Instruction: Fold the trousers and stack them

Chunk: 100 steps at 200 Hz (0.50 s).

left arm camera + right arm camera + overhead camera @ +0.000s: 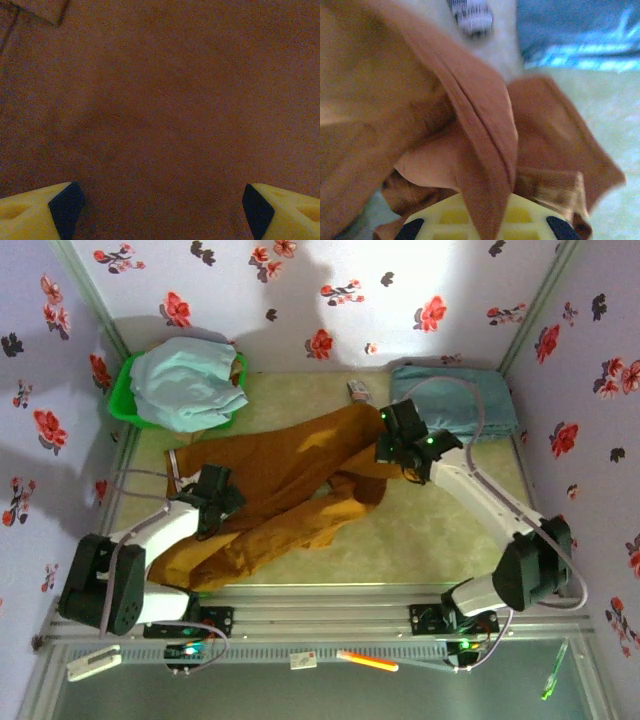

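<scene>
Top external shows long mustard-brown cloth trousers (pixel 290 480) sprawled just beside the green plastic basket (pixel 118 405). Left gripper (pixel 160 210) is spread over them; right gripper (pixel 480 225), well apart from that basket, pinches bunched cloth.

Top bright, L wrist dim, grainy
</scene>
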### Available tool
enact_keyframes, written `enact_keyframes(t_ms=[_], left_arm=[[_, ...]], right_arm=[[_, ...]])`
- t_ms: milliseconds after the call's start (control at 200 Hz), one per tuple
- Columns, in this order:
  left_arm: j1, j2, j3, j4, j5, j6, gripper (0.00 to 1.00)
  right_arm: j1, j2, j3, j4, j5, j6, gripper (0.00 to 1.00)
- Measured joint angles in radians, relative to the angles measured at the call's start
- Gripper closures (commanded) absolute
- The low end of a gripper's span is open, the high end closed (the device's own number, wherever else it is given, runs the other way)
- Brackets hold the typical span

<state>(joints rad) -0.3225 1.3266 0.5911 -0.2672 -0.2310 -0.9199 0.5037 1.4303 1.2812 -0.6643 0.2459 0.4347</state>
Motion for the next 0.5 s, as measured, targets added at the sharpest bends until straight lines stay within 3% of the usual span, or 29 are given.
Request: enact_keyframes(t_ms=[150, 315, 390, 415, 450, 500], left_arm=[[0.038, 0.024, -0.006, 0.037, -0.007, -0.022, 0.14], [0.072, 0.024, -0.006, 0.05, -0.013, -0.025, 0.14], [0.08, 0.016, -0.006, 0.045, -0.013, -0.024, 0.14], [0.082, 0.01, -0.006, 0.042, -0.013, -0.024, 0.15], [0.086, -0.001, -0.006, 0.037, -0.014, -0.024, 0.15], [0.091, -0.017, -0.006, 0.028, -0.014, -0.024, 0.14]], right_arm=[[-0.023, 0.033, 0.159, -0.029, 0.129, -0.121, 1.0], [-0.123, 0.274, 0.384, -0.026, 0.196, -0.204, 1.0], [-0.166, 0.414, 0.495, -0.022, 0.196, -0.217, 0.88], [-0.179, 0.459, 0.534, -0.022, 0.195, -0.216, 0.78], [-0.192, 0.512, 0.582, -0.027, 0.196, -0.217, 0.52], [-0.209, 0.595, 0.669, -0.052, 0.196, -0.212, 0.42]])
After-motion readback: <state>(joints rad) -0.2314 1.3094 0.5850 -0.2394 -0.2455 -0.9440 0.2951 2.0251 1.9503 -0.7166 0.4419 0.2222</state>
